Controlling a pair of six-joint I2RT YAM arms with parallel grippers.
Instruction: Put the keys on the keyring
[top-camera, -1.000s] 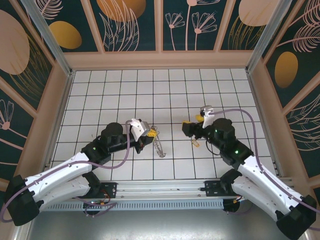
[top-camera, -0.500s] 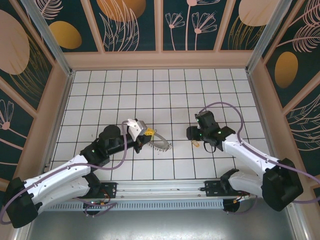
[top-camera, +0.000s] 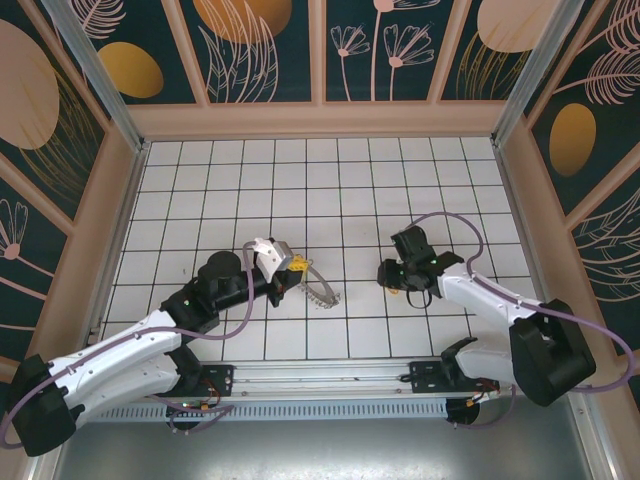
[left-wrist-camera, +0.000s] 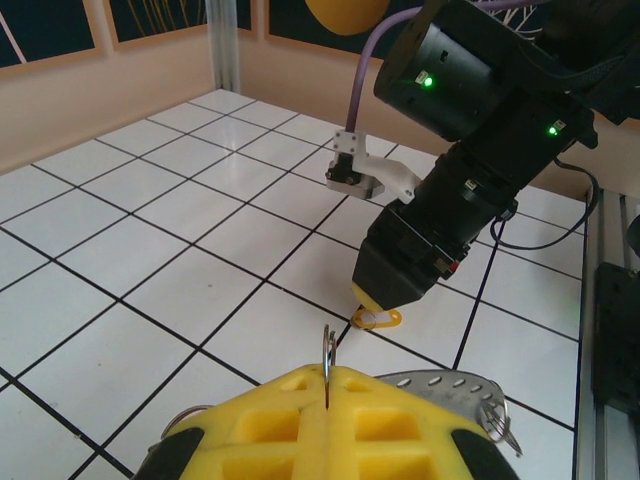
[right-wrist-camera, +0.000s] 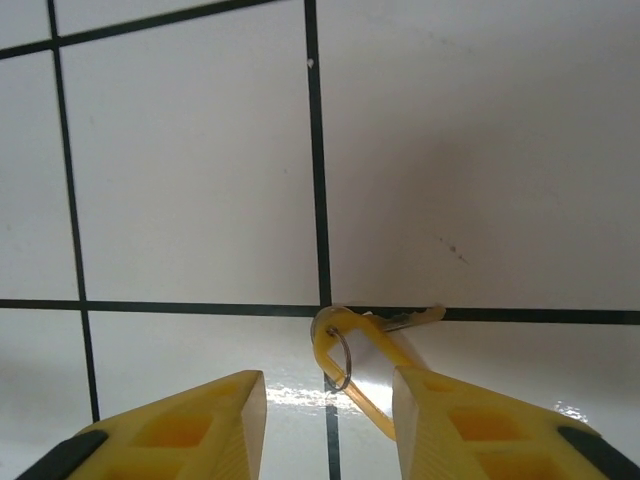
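The left pincer (top-camera: 291, 268) clamped the keyring (top-camera: 322, 291) while the right pincer (right-wrist-camera: 325, 400) stood apart astride the keys (right-wrist-camera: 335, 320) lying flat on the tabletop (right-wrist-camera: 180, 180), which might skid away under an off-centre pinch.

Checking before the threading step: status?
Left claw shut on keyring. Right claw open, straddling key on floor. Nothing gripped by the right claw.

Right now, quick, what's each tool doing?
Left tool: closed on the keyring.
Right tool: open, straddling the key, not gripping it.
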